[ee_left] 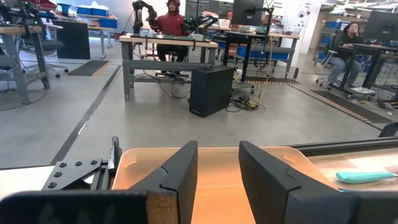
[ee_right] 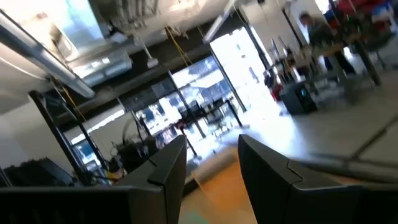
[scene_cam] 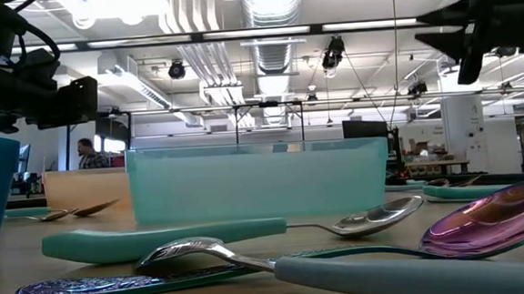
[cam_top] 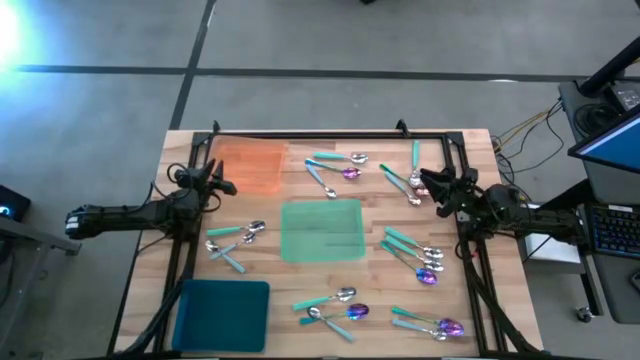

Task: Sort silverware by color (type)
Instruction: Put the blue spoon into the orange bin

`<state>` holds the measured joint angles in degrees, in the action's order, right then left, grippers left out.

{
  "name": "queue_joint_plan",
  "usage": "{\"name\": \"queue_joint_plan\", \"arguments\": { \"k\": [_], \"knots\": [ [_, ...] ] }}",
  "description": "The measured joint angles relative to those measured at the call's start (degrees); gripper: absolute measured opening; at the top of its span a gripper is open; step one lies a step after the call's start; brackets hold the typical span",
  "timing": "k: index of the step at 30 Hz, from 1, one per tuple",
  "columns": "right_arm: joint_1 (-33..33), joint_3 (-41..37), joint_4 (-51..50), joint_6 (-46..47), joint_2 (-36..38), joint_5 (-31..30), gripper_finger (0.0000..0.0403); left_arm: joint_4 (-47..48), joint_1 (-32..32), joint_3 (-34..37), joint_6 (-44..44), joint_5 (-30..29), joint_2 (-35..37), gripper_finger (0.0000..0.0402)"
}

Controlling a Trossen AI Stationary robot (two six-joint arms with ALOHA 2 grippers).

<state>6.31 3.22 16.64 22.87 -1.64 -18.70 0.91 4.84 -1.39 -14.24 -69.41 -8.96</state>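
While both dark arms reach in from opposite sides of the pale wooden table (cam_top: 275, 250), nothing is held by either one. Seen from above, the left gripper (cam_top: 222, 183) hangs at about nine o'clock, just at the edge of a translucent orange bin (cam_top: 255, 166); its own camera shows two dark fingers (ee_left: 177, 177) set a narrow gap apart with only the orange bin between them. At about three o'clock the right gripper (cam_top: 432, 187) sits raised and tilted upward — its fingers (ee_right: 168, 165) also stand a narrow gap apart, empty.

At the table's centre lies a green square bin (cam_top: 322, 230), and at seven o'clock a dark teal square bin (cam_top: 222, 315).

Scattered in small clusters around them lies the silverware (cam_top: 412, 250) — small spoons, some with blue-grey handles, some with teal handles, some with iridescent purple heads. One cluster lies at twelve o'clock, another at one to two o'clock beside the right gripper, one at four o'clock, one at five o'clock, one at six o'clock, and a small group at eight o'clock, left of the green bin. None rests in any bin.

From table height, a teal-handled silver spoon (scene_cam: 204, 234) and a purple-headed spoon (scene_cam: 490, 224) lie closest.
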Motion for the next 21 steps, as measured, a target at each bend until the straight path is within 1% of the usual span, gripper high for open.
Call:
{"name": "queue_joint_plan", "arguments": {
  "k": [8, 15, 21],
  "knots": [
    [0.00, 4.58, 0.05, -7.95, -3.24, 0.10, 0.0134, 0.00, 0.00, 0.00, 0.00, -0.01, 0.01, 0.0103],
    [0.00, 8.26, 0.00, -15.10, -8.53, 0.72, 0.0134, 0.00, 0.00, 0.00, 0.02, 0.00, -0.01, 0.0103],
    [0.00, 12.78, -0.06, -16.27, -15.09, 0.63, 0.0134, 0.02, 0.01, 0.01, 0.02, -0.01, -0.02, 0.0103]
  ]
}}
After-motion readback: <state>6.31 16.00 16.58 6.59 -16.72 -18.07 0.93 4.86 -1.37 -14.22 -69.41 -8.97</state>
